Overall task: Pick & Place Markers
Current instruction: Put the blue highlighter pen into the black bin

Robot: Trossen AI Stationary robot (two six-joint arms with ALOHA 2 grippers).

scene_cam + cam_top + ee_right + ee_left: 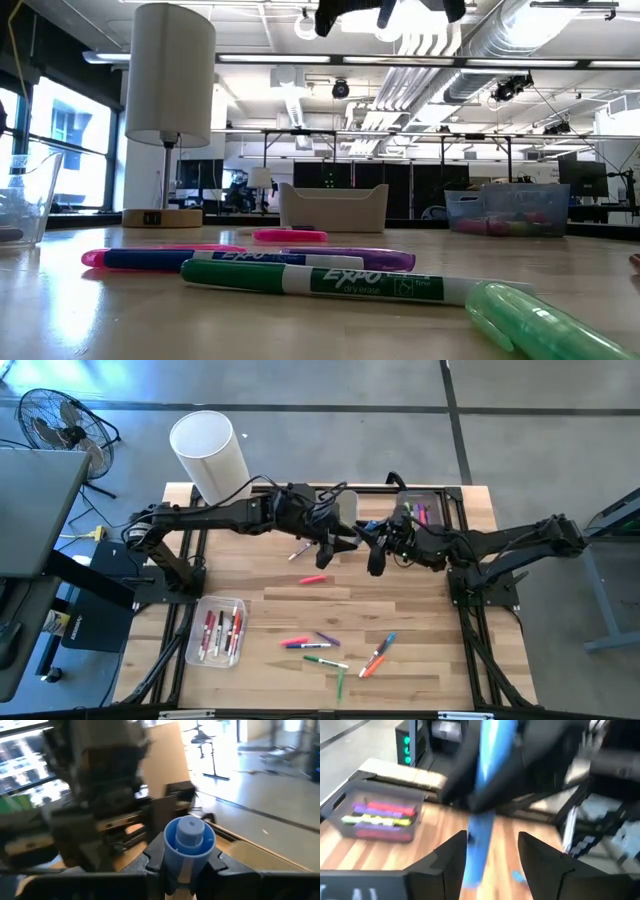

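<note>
Seen from above, two dark arms meet over the middle of a wooden tabletop [420,610], just above the centre of the frame. The left gripper [326,552] reaches in from the left and the right gripper [376,556] from the right, their tips close together.

A blue marker [482,800] is passing between them. In the left wrist view it runs up the centre of the frame, its lower part lying in the gap between the left arm's own two fingers [451,857], which are spread and stand clear of the barrel on both sides. Its upper part is gripped by the dark mass of the other gripper above. In the right wrist view the same marker's round blue end [189,837] fills the bottom centre, pinched between the right fingers [154,857], which press it from both sides.

More markers lie loose on the tabletop in the lower centre of the overhead frame, among them a pink one [312,579] just below the grippers and a green one [325,660] further down. A clear bin [216,632] at lower left holds several markers. A second bin [425,512] with markers sits at the top edge, behind the right gripper.
</note>
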